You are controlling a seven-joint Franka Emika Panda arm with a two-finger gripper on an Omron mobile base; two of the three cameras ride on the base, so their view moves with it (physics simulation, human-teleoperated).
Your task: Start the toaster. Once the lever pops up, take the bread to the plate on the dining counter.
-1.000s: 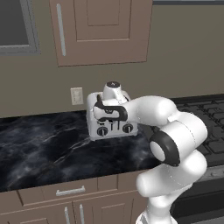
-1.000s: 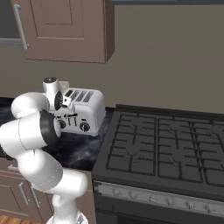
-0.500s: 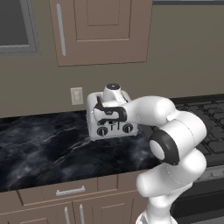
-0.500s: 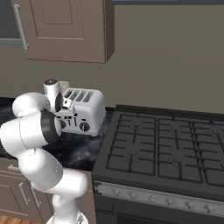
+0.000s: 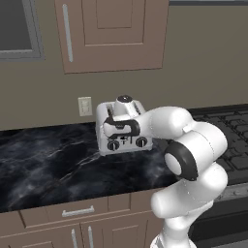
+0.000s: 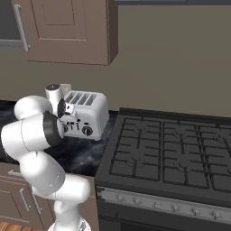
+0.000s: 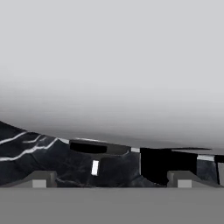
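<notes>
The gripper and a toaster lever have moved down since the earlier frame: gripper point(image 5: 116, 127) hangs released, jaws wide, pressed close against the front of the toaster point(image 5: 138, 119), which sits on the black counter point(image 5: 53, 164) beside the stove point(image 6: 176, 153). Step in hand looks like starting the toaster; next, a finger must push the lever the rest of the way down
</notes>
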